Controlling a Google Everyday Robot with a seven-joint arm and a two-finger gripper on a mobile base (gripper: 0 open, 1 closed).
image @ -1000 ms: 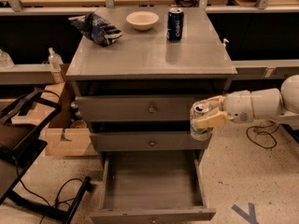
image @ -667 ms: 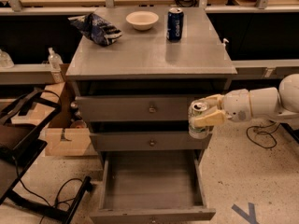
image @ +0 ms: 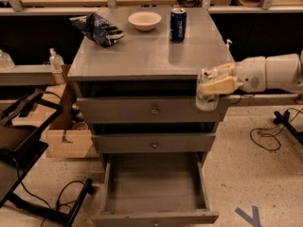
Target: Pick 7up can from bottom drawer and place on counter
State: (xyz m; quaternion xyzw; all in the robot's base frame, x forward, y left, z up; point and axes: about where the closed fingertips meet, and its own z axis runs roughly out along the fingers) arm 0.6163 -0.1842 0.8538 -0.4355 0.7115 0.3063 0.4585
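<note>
One drawer, the bottom drawer [image: 154, 188], stands pulled out toward the near side. I read the gripper [image: 214, 79] at the cabinet's right near corner, about level with the edge of the counter [image: 142, 56]. Its jaws are clamped on the 7up can [image: 206, 97], held upright in the air in front of the right end of the top drawer [image: 142, 110]. At the far side of the counter I see a blue can [image: 178, 25], a white bowl [image: 144, 20] and a chip bag [image: 97, 28].
</note>
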